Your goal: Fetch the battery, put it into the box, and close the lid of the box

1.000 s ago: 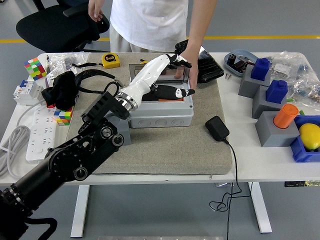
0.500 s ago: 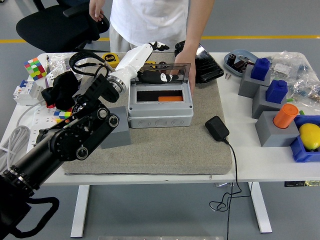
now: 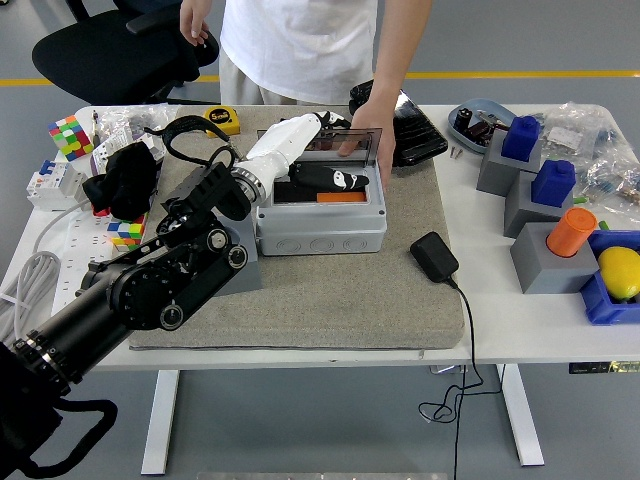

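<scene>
Behind the box, a person's hand on its lid.

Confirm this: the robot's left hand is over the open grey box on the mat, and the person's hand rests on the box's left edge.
Not quite. The head view shows the person's hand on the grey box's right edge, beside the raised clear lid. The rest holds: the left hand is over the open box on the mat.

Left robot hand dropped lower over box.
</scene>
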Available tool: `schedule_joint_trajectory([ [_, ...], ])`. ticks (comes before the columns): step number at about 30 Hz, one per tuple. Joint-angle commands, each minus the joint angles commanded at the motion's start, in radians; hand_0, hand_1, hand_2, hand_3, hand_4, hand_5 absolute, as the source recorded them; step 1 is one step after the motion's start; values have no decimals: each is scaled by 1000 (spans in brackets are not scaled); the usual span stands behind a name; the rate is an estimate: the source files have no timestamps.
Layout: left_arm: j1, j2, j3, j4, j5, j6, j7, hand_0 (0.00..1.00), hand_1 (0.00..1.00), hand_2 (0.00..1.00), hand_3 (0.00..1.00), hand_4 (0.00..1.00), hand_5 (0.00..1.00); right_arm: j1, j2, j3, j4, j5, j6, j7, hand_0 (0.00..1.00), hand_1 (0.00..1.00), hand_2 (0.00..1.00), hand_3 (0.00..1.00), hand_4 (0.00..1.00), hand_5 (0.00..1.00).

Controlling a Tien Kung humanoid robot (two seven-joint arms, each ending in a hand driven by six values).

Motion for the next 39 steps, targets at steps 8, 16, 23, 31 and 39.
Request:
schedule_joint_trajectory([
  [8,27,26,32,-67,-17,-18,25,797,844,815,801,998,512,0,0,0,1,-2,0,1,579,627,653,552,938,495],
  [16,67,88,66,-159,-46,-40,54,736,818,802,786,998,510,1,-1,-3,0,-1,0,0,573,627,653,551,938,495],
  [23,95,133,104,-216,-81,-41,54,728,812,795,783,998,505,1,-2,-5,1,-3,0,1,577,627,654,551,938,495],
  [31,122,158,123,-228,-99,-43,54,723,810,794,778,998,502,1,-2,-8,1,-3,-1,2,576,627,654,551,938,495],
  [39,165,156,42,-254,-99,-39,41,715,803,788,775,995,492,0,-1,-1,1,-4,-1,2,578,627,653,551,937,495],
])
